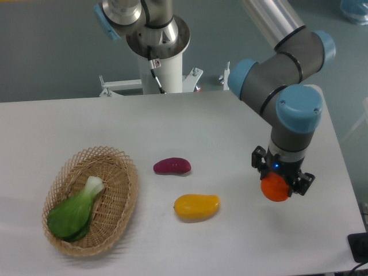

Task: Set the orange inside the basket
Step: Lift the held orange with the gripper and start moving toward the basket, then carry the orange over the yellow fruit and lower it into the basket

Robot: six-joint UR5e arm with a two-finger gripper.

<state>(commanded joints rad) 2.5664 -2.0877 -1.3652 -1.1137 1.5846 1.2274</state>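
Observation:
The orange (275,188) is a small round orange-red fruit held in my gripper (278,185), which is shut on it at the right side of the table, well above the surface. The basket (122,198) is an oval tan wicker one at the front left, far from the gripper. A green leafy vegetable (75,211) lies inside it.
A yellow mango (196,206) lies at the table's front middle, between the gripper and the basket. A purple oblong vegetable (171,166) sits just behind it. The arm's base (158,52) stands at the back. The table's right edge is close to the gripper.

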